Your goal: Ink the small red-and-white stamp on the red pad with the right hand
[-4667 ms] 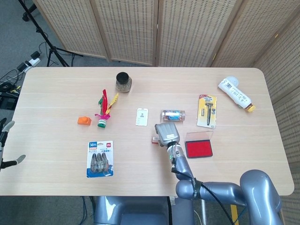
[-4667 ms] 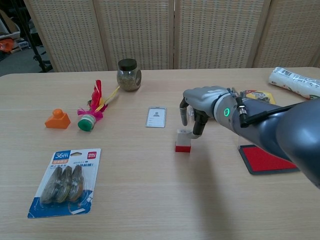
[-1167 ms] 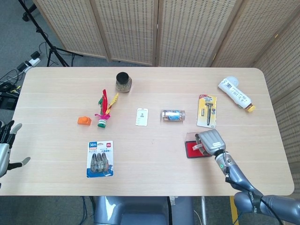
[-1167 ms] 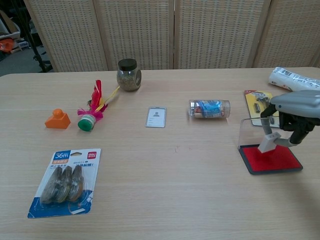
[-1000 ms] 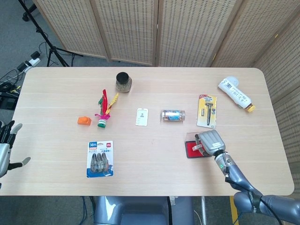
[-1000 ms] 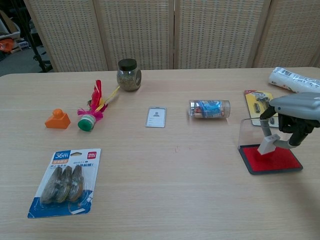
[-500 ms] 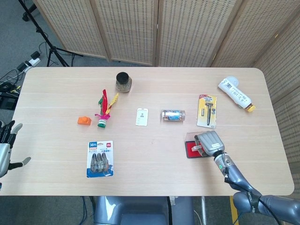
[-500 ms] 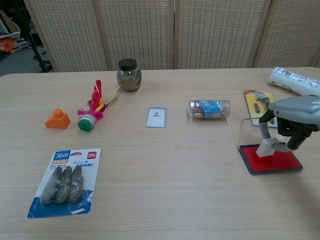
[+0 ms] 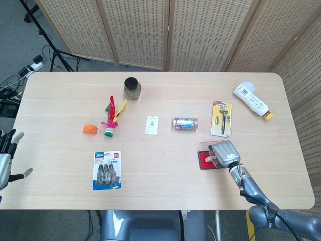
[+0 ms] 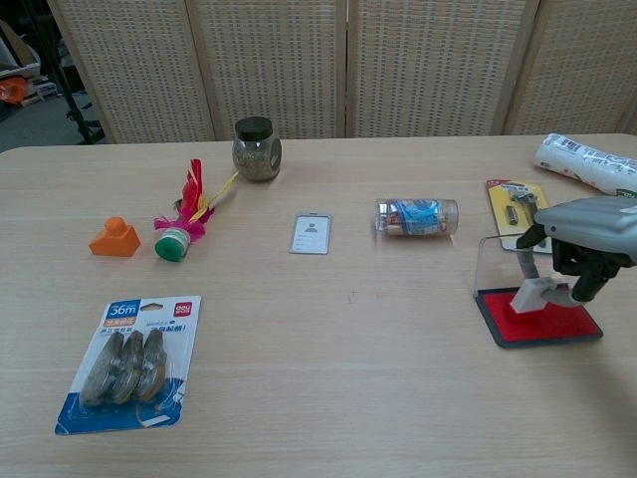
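Pinching the stamp (image 10: 530,295) between its fingers, the right hand (image 10: 585,239) holds it tilted with its base on the red pad (image 10: 542,322), whose clear lid (image 10: 496,261) stands open. Left hand (image 9: 6,159), over the table's (image 9: 160,175) left end, fingers spread, grasps nothing.

Red pad (image 10: 542,321), white stamp (image 10: 530,295), orange block (image 10: 114,238), blue-labelled card (image 10: 129,362).

I see a big wooden desk (image 9: 60,110). At twelve o'clock sits a jar (image 9: 132,88). At nine are a feather toy (image 9: 111,119) and an orange block (image 9: 90,129). At seven lies a tape pack (image 9: 107,169). At three lie a razor pack (image 9: 221,119), a tube (image 9: 252,100) and the red pad (image 10: 537,318).
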